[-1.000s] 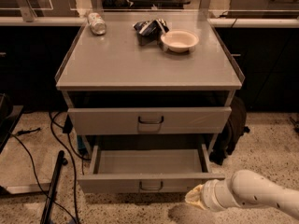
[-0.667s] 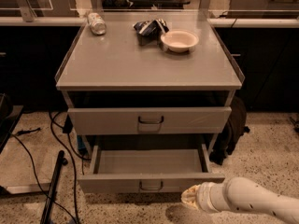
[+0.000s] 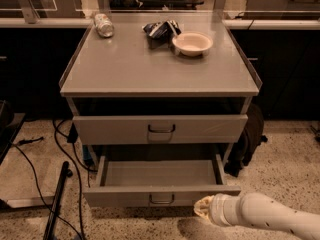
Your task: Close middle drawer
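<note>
Pushing comes next: the middle drawer point(image 3: 125, 196) sticks out low down, our gripper point(image 3: 202, 208) just beside its front. It is pinched shut. Let's push straight, near the handle point(image 3: 161, 200).

On the worktop point(image 3: 150, 69), in the upper part of the frame, a can point(image 3: 104, 25) lies at the left, a bag point(image 3: 159, 30) in the middle, and a bowl point(image 3: 192, 44) just right of it. Below the upper drawer point(image 3: 115, 130), the middle drawer point(image 3: 160, 176) stands out. The gripper point(image 3: 201, 209) is at the lower right, before its front.
</note>
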Action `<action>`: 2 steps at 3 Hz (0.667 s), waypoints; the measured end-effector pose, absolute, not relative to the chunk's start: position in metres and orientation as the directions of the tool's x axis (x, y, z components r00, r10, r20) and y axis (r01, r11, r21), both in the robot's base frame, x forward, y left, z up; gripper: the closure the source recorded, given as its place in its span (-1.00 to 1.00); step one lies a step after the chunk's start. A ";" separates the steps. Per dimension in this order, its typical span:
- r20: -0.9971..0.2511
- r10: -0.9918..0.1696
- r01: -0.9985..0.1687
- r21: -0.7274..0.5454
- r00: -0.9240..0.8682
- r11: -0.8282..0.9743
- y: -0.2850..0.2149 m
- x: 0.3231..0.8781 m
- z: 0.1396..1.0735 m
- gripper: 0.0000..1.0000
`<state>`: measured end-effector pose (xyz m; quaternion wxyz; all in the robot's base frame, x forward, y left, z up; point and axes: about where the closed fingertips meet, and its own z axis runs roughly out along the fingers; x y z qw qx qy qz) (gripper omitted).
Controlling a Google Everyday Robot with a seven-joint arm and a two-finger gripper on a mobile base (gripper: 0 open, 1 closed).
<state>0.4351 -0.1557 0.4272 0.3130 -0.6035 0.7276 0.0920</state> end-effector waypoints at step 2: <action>-0.527 -0.848 -0.891 -0.408 0.051 0.200 -0.155 0.453 0.423 1.00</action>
